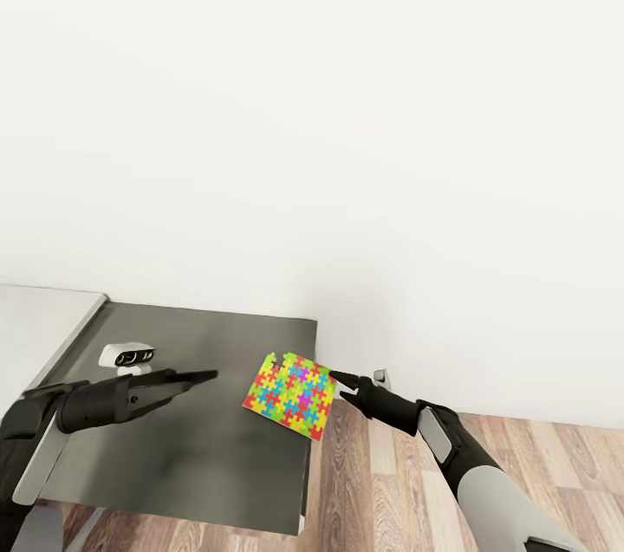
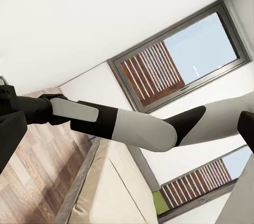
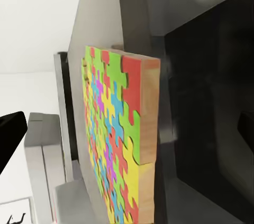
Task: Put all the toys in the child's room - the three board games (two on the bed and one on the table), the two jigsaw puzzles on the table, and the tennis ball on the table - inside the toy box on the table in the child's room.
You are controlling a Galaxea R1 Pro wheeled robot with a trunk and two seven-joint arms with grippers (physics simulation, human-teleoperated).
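One jigsaw puzzle (image 1: 290, 394), a thin board of bright interlocking pieces in yellow, green, blue, pink and orange, sits just beyond the open fingertips of the right gripper (image 1: 336, 378), which reaches in from the floor side. The board lies askew at the right edge of the grey surface (image 1: 217, 465), its far edge pointing away from the claw toward the left arm. In the right wrist view the puzzle (image 3: 114, 145) stands edge-on just ahead of the claw, showing a pale wood-coloured side under the coloured face, with the grey surface and a darker recess beyond it.

Across from it, the left gripper (image 1: 204, 376) hovers over the same grey surface with its dark fingers spread wide open and nothing between them, well apart from the puzzle. Just behind that claw lies a small white device (image 1: 127, 356) with dark round openings. The puzzle lies between the two claws.

Beyond the right claw a plain white wall (image 1: 347, 119) fills the background, meeting a wood-plank floor (image 1: 381, 483). The left wrist view shows the right arm (image 2: 132, 126), a beige bed (image 2: 114, 192) and grey-framed windows (image 2: 180, 57) with slatted wooden screens. No writing or labels can be read anywhere.
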